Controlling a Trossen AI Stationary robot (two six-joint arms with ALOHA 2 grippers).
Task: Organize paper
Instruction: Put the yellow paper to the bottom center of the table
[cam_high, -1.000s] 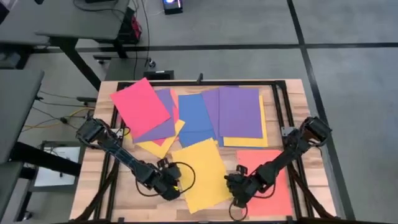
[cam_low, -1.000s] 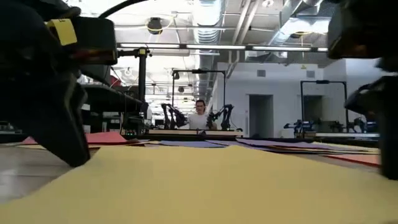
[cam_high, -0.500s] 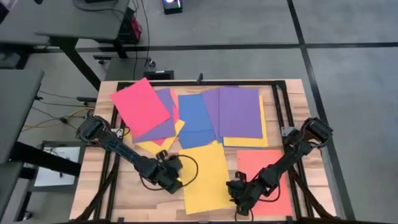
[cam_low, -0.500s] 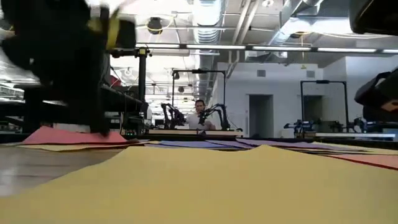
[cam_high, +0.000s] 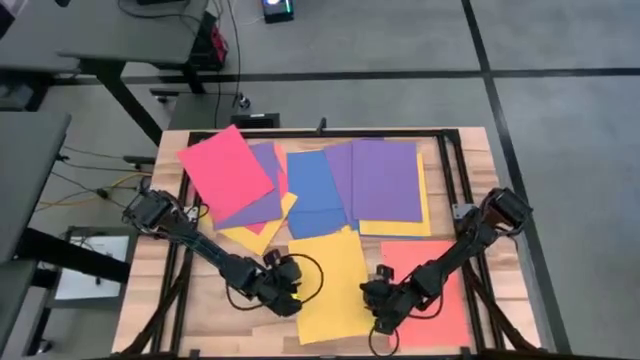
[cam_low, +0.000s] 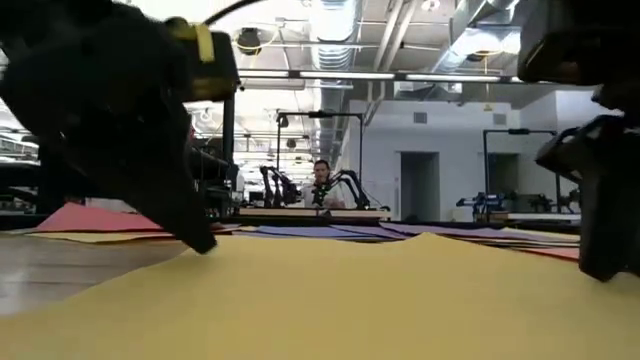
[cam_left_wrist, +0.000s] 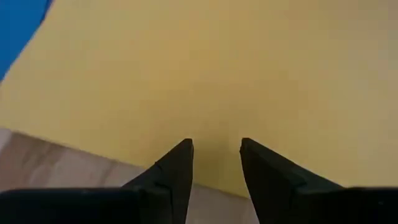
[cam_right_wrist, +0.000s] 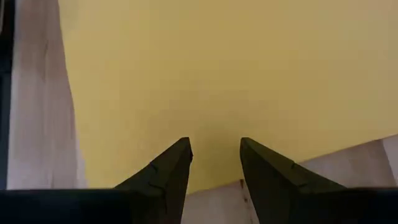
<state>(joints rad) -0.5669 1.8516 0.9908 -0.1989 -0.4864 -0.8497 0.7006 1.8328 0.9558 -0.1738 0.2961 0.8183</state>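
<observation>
Now you have both tools down on the flat yellow paper sheet (cam_high: 330, 285); left tool (cam_left_wrist: 216, 163) and right tool (cam_right_wrist: 214, 163), fingers parted and empty, flank its edges, likely to square it on the wooden surface (cam_high: 205, 318).

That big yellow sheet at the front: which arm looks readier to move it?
Neither clearly. The left gripper is at the yellow sheet's left edge, the right gripper at its right edge, both open with fingertips over the paper.

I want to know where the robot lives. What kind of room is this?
Probably a big robotics lab: more robot arms stand on another bench behind the table, a person sits there, and bare ducts run overhead.
</observation>
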